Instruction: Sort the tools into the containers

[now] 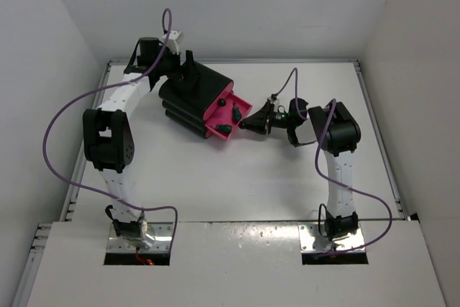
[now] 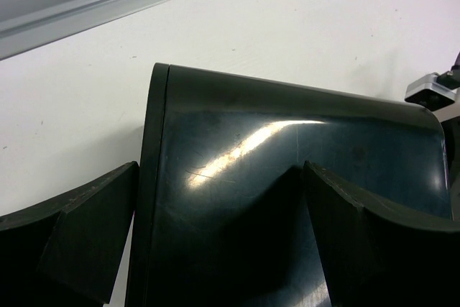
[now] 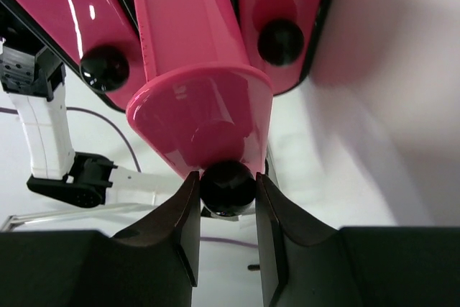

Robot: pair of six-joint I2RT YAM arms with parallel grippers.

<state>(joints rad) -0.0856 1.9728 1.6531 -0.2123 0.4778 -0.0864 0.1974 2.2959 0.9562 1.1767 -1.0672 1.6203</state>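
Note:
The black cabinet (image 1: 190, 98) lies at the back left of the table, drawer fronts facing right. Its middle pink drawer (image 1: 228, 116) is pulled out and holds small dark green-handled tools (image 1: 223, 129). My right gripper (image 1: 248, 124) is shut on that drawer's round black knob (image 3: 227, 186), with the pink drawer front (image 3: 194, 91) right above the fingers. The two other drawers are closed, their knobs (image 3: 105, 67) on either side. My left gripper (image 1: 188, 66) is open, spread over the cabinet's glossy back (image 2: 287, 156); one finger (image 2: 86, 235) is off its edge. No other tools show.
White walls enclose the table on three sides, with a metal rail (image 1: 215, 62) along the far edge. Purple cables loop from both arms. The left arm (image 3: 43, 134) shows behind the cabinet in the right wrist view. Part of the right gripper (image 2: 431, 91) shows past the cabinet.

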